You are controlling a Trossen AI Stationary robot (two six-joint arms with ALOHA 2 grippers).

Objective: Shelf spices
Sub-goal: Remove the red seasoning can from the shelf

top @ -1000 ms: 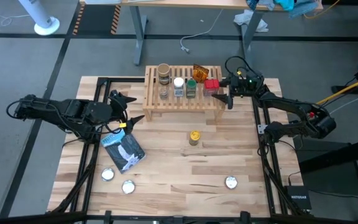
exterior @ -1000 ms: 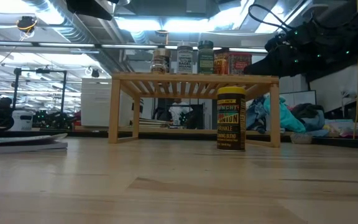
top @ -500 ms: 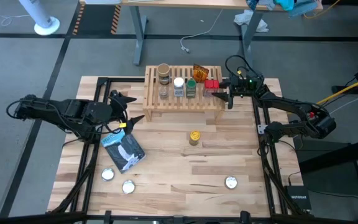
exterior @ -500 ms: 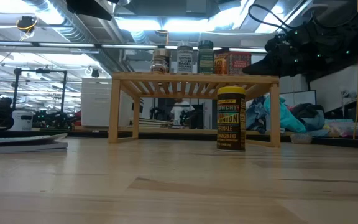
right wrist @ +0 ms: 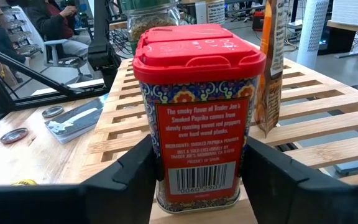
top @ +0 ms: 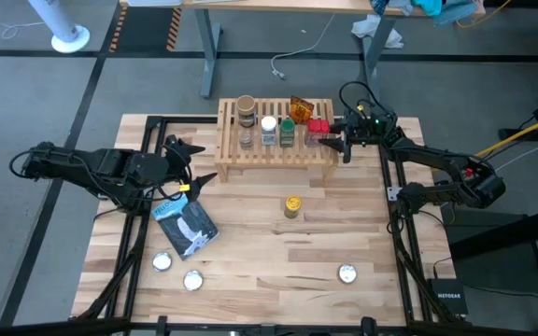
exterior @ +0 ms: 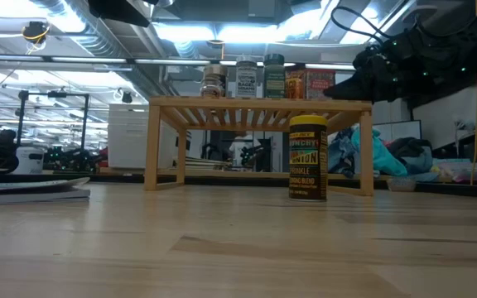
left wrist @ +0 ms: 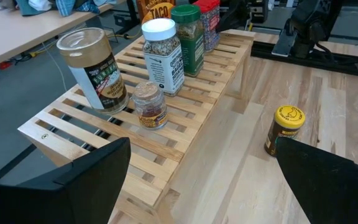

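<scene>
While you take stock, run the list from largest to smallest.

Shelf (top: pixel 276 149): light-wood slatted rack at the far middle of the table, stiff and steady on short legs; you leave it where it is. It already carries six spices.

Tan-lidded jar (top: pixel 246 108): the biggest jar, on the shelf's left end. Likely glass, so fairly heavy, smooth and breakable; take it across the body, below the lid.

Red tin (right wrist: pixel 197 112): on the shelf's right end, upright. Your right gripper (top: pixel 336 143) has its fingers set either side of the tin's lower body, close against it; whether they press or have just let go you cannot tell. Rigid flat faces suit the fingers, and a low hold keeps it from tipping.

Yellow-lidded jar (top: pixel 292 205): the one spice not yet shelved, standing alone on the table in front of the shelf. Probably light, with a round slick wall; grip it at mid-height.

Orange packet (top: pixel 299 107): soft, thin, very light, standing behind the tin; it would crumple if squeezed.

Left gripper (top: pixel 185 165): spread wide, holding nothing, by the shelf's left end.
</scene>
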